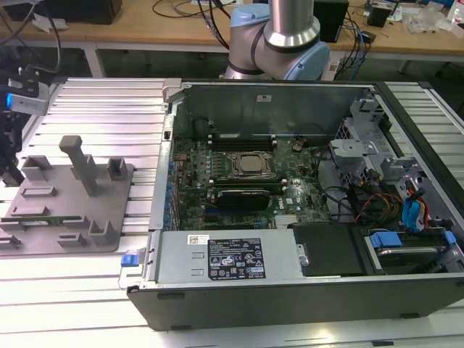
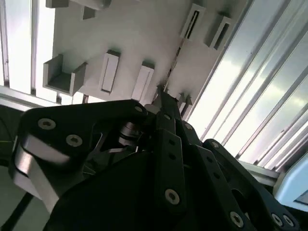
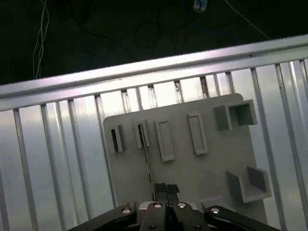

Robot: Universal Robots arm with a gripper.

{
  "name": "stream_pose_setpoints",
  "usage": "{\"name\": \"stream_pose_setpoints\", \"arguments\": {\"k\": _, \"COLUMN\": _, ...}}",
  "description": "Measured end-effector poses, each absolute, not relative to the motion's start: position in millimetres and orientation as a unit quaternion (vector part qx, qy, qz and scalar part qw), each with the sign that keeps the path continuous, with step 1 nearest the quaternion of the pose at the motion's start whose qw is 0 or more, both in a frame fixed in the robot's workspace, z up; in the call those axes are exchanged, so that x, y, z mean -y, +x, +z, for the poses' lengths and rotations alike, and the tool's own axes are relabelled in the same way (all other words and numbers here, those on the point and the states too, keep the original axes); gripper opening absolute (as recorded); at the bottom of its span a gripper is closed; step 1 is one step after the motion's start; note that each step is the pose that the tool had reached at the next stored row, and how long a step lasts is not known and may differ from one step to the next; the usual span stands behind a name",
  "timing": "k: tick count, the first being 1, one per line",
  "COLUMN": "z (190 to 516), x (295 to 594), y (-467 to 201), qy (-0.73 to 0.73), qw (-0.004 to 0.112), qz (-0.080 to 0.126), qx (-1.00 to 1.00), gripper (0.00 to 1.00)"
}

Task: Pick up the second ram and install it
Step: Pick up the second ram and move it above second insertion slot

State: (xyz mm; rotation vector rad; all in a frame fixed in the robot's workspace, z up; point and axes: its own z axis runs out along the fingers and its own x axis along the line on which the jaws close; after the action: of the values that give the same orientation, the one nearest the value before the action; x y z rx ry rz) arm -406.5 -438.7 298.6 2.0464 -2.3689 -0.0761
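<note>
the ram (image 1: 32,215) is seen lying in the tray (image 1: 109,217), long axis 9-to-3 in the exterior view, near 5 o'clock of the gripper (image 1: 10,174), whose jaws appear closed on nothing.

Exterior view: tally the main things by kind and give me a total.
open computer case: 1
green motherboard inside the case: 1
grey fixture plate: 1
second ram, on the plate: 1
robot arm with its gripper at the plate: 1
Total: 5
</note>
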Motion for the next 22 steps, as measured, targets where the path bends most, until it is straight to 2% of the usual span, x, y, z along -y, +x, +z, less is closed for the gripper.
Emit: {"name": "stream_pose_setpoints", "arguments": {"k": 22, "z": 258, "x": 443, "y": -407, "qy": 0.665, "qw": 0.008, "qz": -0.021, "qx": 0.746, "gripper": 0.08}}
